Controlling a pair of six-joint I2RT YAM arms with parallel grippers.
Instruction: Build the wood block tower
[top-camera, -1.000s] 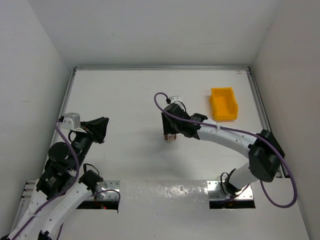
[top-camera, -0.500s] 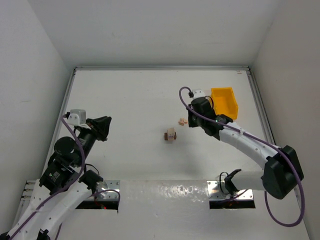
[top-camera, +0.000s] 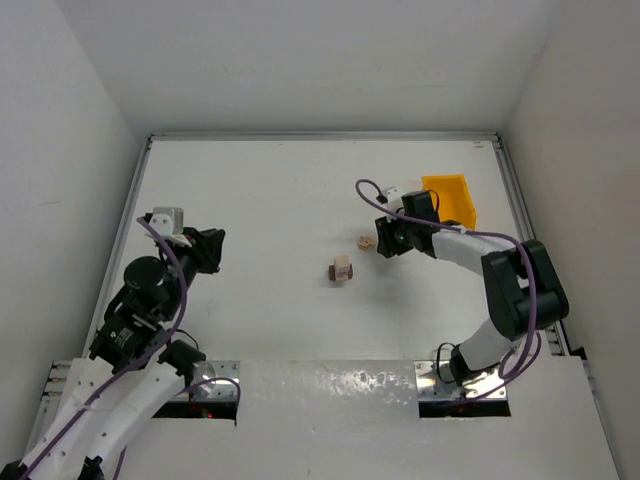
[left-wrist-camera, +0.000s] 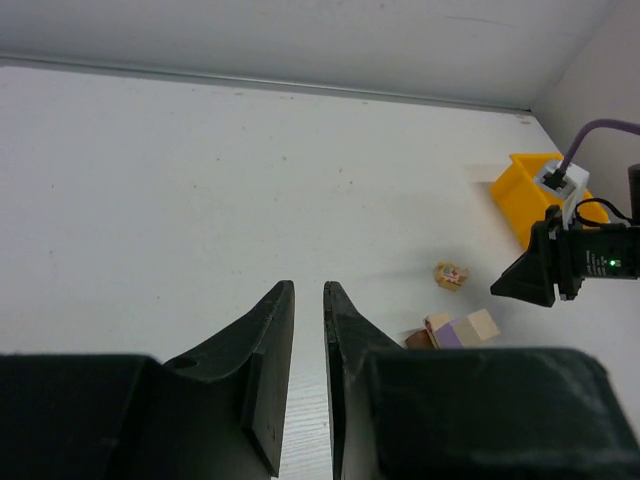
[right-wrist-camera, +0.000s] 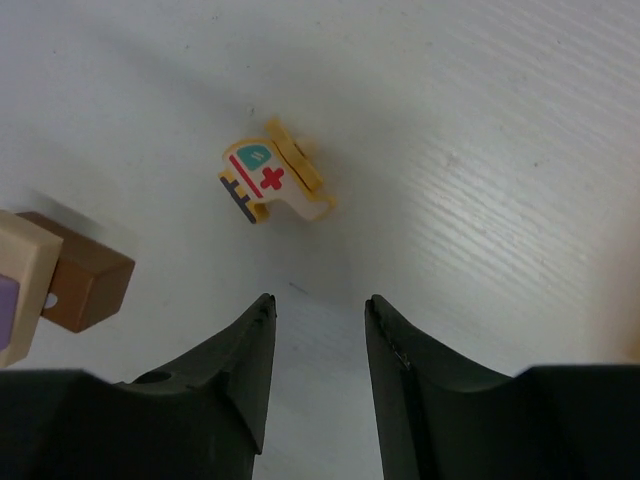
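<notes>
A small stack of wood blocks (top-camera: 341, 270) stands mid-table, tan over darker brown; the right wrist view shows its brown block (right-wrist-camera: 85, 285) and tan block (right-wrist-camera: 20, 280) at the left edge. A loose tan block painted with a red cross (top-camera: 366, 243) lies just right of the stack, and shows clearly in the right wrist view (right-wrist-camera: 272, 183). My right gripper (top-camera: 385, 243) is open and empty, low over the table right beside the painted block (left-wrist-camera: 450, 275), its jaws (right-wrist-camera: 318, 302) just short of it. My left gripper (top-camera: 212, 250) hangs far left, jaws nearly together (left-wrist-camera: 309, 290) with nothing between them.
A yellow plastic bin (top-camera: 450, 197) sits at the back right behind my right wrist, also seen in the left wrist view (left-wrist-camera: 525, 195). White walls enclose the table on three sides. The right arm's purple cable loops above the wrist.
My right gripper left the stack standing, swung right towards the bin, then came down beside the painted block. My left arm shifted only slightly.
</notes>
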